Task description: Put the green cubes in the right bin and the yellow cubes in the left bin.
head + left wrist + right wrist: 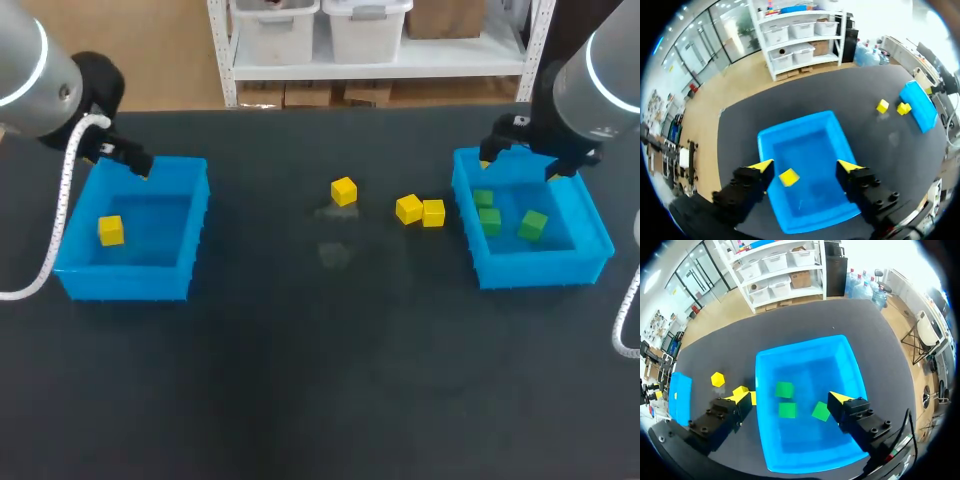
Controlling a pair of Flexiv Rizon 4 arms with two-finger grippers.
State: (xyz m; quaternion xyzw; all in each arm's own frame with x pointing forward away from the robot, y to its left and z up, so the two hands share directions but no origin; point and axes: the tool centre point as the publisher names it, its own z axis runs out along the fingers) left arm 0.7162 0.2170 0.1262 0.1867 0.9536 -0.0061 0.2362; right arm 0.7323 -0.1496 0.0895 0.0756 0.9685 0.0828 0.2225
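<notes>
The left blue bin (190, 215) holds one yellow cube (111, 230). My left gripper (128, 156) hovers over that bin's far edge, open; in the left wrist view the yellow cube (789, 177) lies below the gripper (806, 167), free of both fingers. Three yellow cubes sit on the table: one alone (344, 191), and a touching pair (408, 209) (433, 213) just left of the right blue bin (590, 225). That bin holds three green cubes (483, 198) (490, 221) (533, 225). My right gripper (530, 152) hangs open above its far side, over the green cubes (787, 410), with nothing in it (791, 399).
The black table (320, 350) stretches wide in front of both bins and between them. The lone yellow cube (717, 379) and the pair (740, 390) lie beside the right bin (765, 390) in the right wrist view.
</notes>
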